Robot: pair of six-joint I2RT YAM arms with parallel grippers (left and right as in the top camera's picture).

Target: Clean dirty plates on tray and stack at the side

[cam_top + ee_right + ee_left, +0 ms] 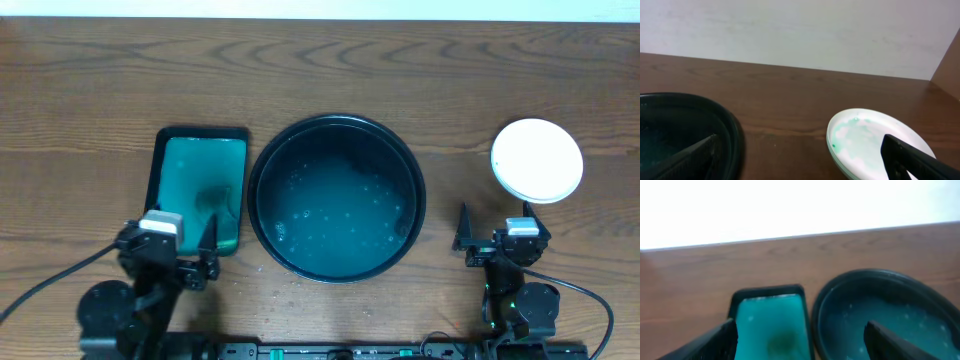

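Observation:
The round black tray (335, 215) sits mid-table with only wet droplets on its floor and no plate in it. The white plates (537, 160) lie stacked on the table to its right. In the right wrist view the top plate (867, 140) carries faint green streaks. My left gripper (170, 238) hangs open near the front left, over the near end of a green tray; its view shows nothing between the fingers (715, 341). Just in front of the plate stack, my right gripper (503, 233) is open and empty. The black tray's rim (732, 135) shows at its left.
A green rectangular tray (198, 188) with a black rim lies left of the round tray, a dark smudge near its front end (782, 341). Bare wooden table stretches behind everything. Cables and the arm bases crowd the front edge.

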